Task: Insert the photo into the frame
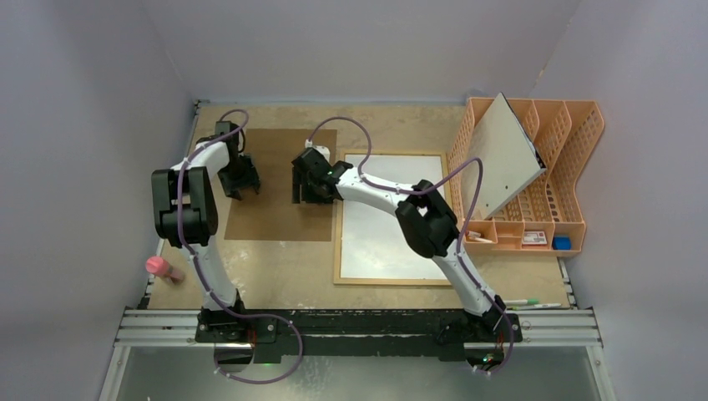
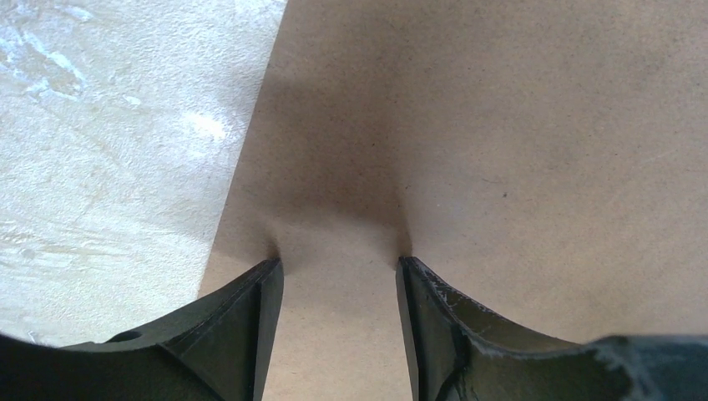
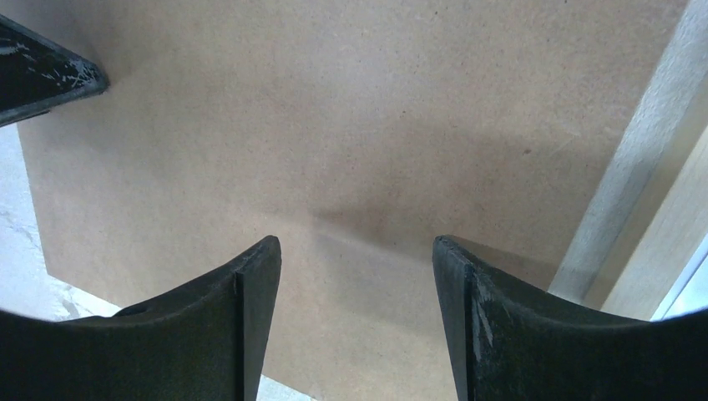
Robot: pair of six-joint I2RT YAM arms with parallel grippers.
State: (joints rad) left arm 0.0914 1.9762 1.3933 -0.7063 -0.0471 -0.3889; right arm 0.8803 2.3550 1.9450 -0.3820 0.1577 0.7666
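The light-wood frame [image 1: 337, 242] lies flat right of centre, its inside pale grey-white. Its brown fibreboard back [image 1: 275, 213] lies flat on the table just left of it. The photo of the cat is not in view. My left gripper [image 1: 238, 185] is open, its fingertips down on the board's left part, near its edge in the left wrist view [image 2: 340, 263]. My right gripper [image 1: 307, 190] is open and empty low over the board's right part [image 3: 356, 242]. The frame's wooden edge [image 3: 659, 242] shows to the right of it.
An orange plastic file rack [image 1: 576, 167] stands at the back right with a grey-white board [image 1: 505, 154] leaning in it. A pink object [image 1: 163, 268] lies at the table's left edge. Pens [image 1: 530, 303] lie near the right front. Walls close in on three sides.
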